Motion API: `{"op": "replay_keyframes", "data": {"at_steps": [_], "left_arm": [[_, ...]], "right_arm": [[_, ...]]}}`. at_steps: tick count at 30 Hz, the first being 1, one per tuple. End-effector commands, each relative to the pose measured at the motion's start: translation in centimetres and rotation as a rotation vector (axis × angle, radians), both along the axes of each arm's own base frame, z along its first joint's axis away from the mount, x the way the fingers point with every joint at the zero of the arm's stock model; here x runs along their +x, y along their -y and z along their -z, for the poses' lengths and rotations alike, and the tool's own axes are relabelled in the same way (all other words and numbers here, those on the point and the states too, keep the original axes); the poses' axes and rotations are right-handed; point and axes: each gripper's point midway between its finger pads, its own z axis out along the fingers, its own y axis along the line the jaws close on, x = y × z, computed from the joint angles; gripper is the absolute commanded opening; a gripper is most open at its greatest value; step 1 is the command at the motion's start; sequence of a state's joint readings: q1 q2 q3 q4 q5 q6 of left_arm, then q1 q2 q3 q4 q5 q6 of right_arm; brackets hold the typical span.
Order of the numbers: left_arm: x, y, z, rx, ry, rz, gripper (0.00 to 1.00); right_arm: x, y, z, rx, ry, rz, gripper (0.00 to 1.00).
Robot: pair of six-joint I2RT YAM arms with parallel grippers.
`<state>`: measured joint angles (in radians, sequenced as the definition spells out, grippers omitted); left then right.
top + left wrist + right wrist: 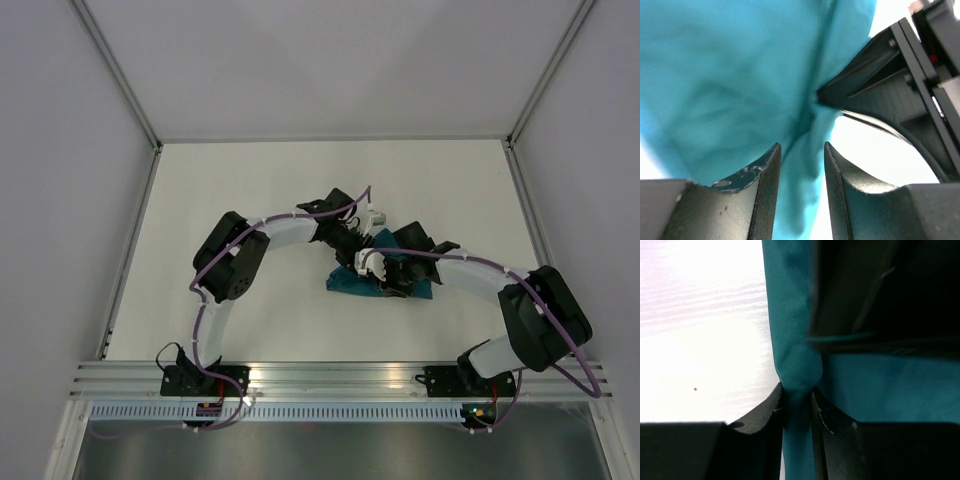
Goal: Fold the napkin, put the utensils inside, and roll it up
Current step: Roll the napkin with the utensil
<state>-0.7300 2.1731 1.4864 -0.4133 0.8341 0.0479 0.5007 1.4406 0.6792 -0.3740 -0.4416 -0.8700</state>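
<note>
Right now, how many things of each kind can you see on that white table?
Teal-green cloth napkin: 1
White jointed robot arms: 2
Total: 3

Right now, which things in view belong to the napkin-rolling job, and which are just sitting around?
Part of the job:
- napkin
- right end effector, pinching a fold of the napkin
- left end effector, open around the cloth
- utensils: none visible in any view

Just there:
- table
- metal rail at the table's near edge
- enclosure walls
</note>
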Motion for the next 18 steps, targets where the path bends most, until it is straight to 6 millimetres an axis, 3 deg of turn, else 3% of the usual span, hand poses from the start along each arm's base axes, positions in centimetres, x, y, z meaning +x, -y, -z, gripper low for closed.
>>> {"op": "replay_keyframes", "data": {"at_steps": [1,9,10,11,12,13,14,15,16,17,18], "left_arm": [[4.3,-0.8,-4.4,-0.057,0.108,-0.162,0.45],[9.4,-3.3,-13.0,-0.215,0.416,-0.455,0.46],[9.3,-4.1,-12.2,-0.203,0.424,-0.501,0.46],[9.5,-4.5,-12.7,-0.219,0.452,-0.536,0.46],[10.5,-4.9,-16.0,-0.299,0.541,-0.619,0.46],[9.8,-6.1,-14.3,-0.281,0.537,-0.66,0.46],[9.8,-6.7,-14.8,-0.305,0.563,-0.702,0.46],[10.3,-7.3,-17.9,-0.4,0.648,-0.761,0.46],[9.5,-8.4,-16.3,-0.378,0.656,-0.786,0.46],[9.1,-8.5,-16.6,-0.394,0.692,-0.802,0.46],[9.1,-9.1,-18.2,-0.432,0.78,-0.827,0.46]], "right_arm": [[-2.2,0.2,0.6,-0.016,-0.167,-0.062,0.15],[-3.4,0.9,0.7,0.004,-0.425,-0.105,0.15],[-2.9,0.6,0.8,0.021,-0.448,-0.12,0.15],[-2.9,0.6,0.8,0.031,-0.47,-0.123,0.15],[-2.6,0.8,0.3,0.038,-0.498,-0.117,0.15],[-2.7,1.0,0.8,0.041,-0.539,-0.113,0.15],[-2.6,0.9,0.7,0.058,-0.553,-0.125,0.15],[-2.8,1.4,0.6,0.061,-0.591,-0.112,0.15],[-2.3,1.3,0.8,0.065,-0.61,-0.111,0.15],[-2.2,1.4,0.8,0.075,-0.62,-0.118,0.15],[-1.8,1.5,0.6,0.08,-0.638,-0.111,0.15]]}}
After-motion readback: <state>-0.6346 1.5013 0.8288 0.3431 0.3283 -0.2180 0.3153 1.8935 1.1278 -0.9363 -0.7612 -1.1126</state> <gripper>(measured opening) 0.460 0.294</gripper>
